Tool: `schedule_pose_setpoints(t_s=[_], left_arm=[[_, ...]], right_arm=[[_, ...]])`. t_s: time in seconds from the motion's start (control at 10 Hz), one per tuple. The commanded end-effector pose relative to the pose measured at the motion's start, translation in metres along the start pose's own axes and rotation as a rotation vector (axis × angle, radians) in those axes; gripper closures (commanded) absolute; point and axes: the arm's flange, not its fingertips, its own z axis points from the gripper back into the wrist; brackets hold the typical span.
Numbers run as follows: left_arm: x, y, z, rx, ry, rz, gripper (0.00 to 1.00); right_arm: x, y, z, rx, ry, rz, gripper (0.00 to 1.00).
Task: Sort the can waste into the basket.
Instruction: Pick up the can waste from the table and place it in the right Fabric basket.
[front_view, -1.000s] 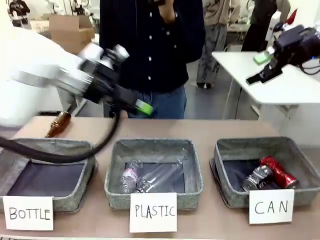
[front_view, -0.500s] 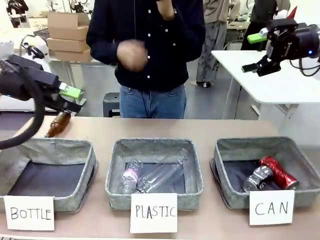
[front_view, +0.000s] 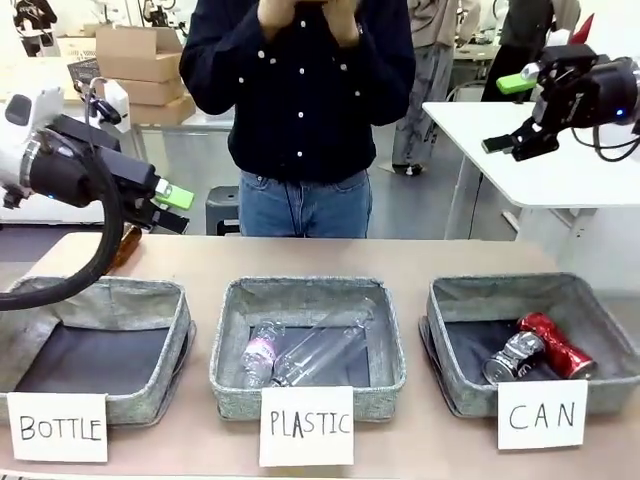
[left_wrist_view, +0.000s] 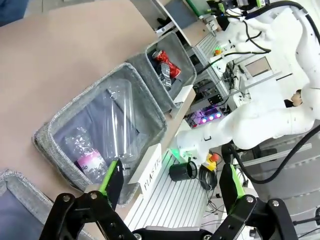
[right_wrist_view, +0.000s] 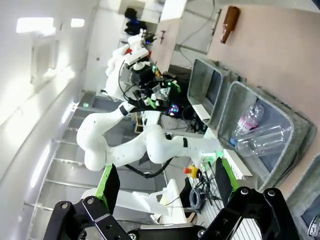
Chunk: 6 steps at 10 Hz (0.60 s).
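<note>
Red can (front_view: 556, 345) and silver can (front_view: 511, 355) lie in basket (front_view: 505, 293).

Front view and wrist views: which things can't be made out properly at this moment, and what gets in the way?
- Brown bottle, front view: partly hidden behind the left arm's cable. It shows whole in the right wrist view, but too small to read any label.
- Silver can, front view and left wrist view: print too small to read.
- BOTTLE basket, front view: left side cut off by the picture edge.
</note>
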Motion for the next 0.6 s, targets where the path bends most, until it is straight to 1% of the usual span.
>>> schedule_pose_setpoints(t_s=[0.0,0.5], left_arm=[[0.0018,-0.0005,0.0024,-0.006,-0.022,0.003,0.0],[0.0018,-0.0005,0.0024,-0.006,-0.022,0.003,0.0]], right_arm=[[0.0007,0.0,0.0023,0.007,0.004,0.024,0.0],[0.0007,0.0,0.0023,0.007,0.004,0.024,0.0]])
